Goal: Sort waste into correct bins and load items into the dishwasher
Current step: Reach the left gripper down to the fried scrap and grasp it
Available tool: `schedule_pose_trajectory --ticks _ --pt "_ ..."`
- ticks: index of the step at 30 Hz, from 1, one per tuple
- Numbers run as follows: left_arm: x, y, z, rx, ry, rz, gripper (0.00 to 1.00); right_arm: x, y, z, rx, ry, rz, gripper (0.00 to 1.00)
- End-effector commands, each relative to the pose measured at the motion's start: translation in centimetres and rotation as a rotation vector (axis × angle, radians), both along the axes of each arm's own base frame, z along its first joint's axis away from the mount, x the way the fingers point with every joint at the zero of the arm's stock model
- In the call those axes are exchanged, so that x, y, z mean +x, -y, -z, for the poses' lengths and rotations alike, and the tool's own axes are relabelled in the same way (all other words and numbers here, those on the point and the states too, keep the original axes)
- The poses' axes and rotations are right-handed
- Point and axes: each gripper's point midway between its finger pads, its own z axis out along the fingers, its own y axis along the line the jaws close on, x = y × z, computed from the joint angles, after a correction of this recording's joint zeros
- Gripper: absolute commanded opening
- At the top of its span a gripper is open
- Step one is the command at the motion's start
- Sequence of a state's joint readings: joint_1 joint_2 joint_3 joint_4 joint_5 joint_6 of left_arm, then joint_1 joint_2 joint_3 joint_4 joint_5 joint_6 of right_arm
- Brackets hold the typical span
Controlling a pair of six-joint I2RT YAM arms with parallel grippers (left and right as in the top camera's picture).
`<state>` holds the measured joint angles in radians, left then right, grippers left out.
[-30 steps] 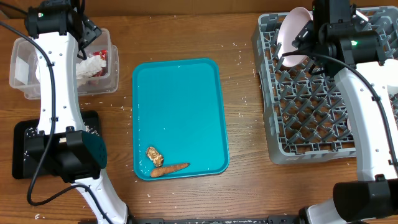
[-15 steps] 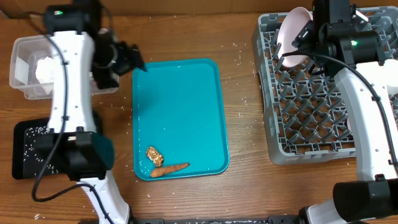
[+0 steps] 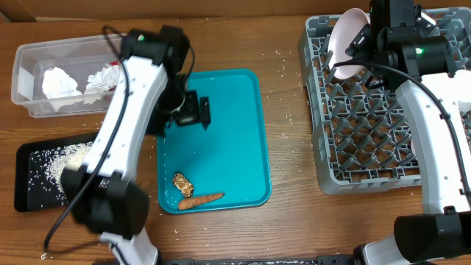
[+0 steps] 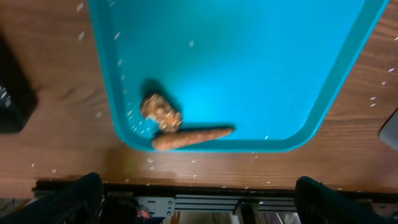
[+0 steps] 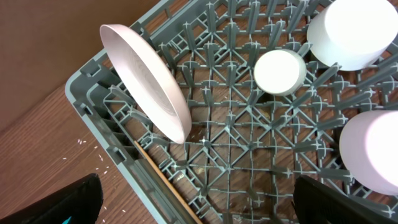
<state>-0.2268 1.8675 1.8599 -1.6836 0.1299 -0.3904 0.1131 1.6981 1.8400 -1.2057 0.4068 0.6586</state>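
Note:
A teal tray [image 3: 221,132] holds a small carrot [image 3: 202,200] and a brown food lump [image 3: 182,184] at its near-left corner; both also show in the left wrist view, the carrot [image 4: 193,137] and the lump [image 4: 160,112]. My left gripper [image 3: 195,112] hangs open and empty above the tray's upper left. My right gripper [image 3: 360,44] is open and empty over the grey dish rack [image 3: 324,110], beside a pink plate [image 5: 146,78] standing on edge. A chopstick [image 5: 165,180] lies in the rack, with white cups [image 5: 280,71].
A clear bin [image 3: 29,70] with crumpled white waste stands at the far left. A black tray [image 3: 29,177] with rice grains lies at the near left. Rice grains are scattered on the wooden table.
My left arm has swung right from the clear bin to above the teal tray. Crumpled waste now lies in the bin. The right arm has not moved.

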Motion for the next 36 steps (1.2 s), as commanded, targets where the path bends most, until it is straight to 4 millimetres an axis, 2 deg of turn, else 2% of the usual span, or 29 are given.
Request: schedule_pose_trajectory --ticks 1,3,6,11,13,23,27,31,36 --pt "-2.8 -1.7 -1.4 0.064 0.052 -0.083 1.00 0.1 -0.1 -0.2 0.003 0.011 0.005 1.00" --pt "-4.0 -2.3 -0.4 0.103 0.044 -0.147 1.00 0.1 -0.1 -0.2 0.003 0.011 0.005 1.00" --pt "-5.0 -2.6 2.1 0.129 0.043 -0.204 1.00 0.1 -0.1 -0.2 0.003 0.011 0.005 1.00" --pt "-5.1 -2.4 6.9 0.127 0.023 -0.202 1.00 0.1 -0.1 -0.2 0.003 0.011 0.005 1.00" --pt "-4.9 -2.3 8.1 0.125 0.022 -0.202 1.00 0.1 -0.1 -0.2 0.003 0.011 0.005 1.00" --pt "-7.6 -1.2 13.2 0.060 -0.082 -0.244 1.00 0.1 -0.1 -0.2 0.003 0.011 0.005 1.00" --pt "-7.7 -1.4 15.7 0.070 -0.055 -0.314 1.00 0.1 -0.1 -0.2 0.003 0.011 0.005 1.00" --pt "-8.0 -1.5 16.9 0.074 -0.048 -0.373 0.99 0.1 -0.1 -0.2 0.003 0.011 0.005 1.00" --pt "-8.3 -1.6 18.0 0.077 -0.041 -0.424 0.91 0.1 -0.1 -0.2 0.003 0.011 0.005 1.00"
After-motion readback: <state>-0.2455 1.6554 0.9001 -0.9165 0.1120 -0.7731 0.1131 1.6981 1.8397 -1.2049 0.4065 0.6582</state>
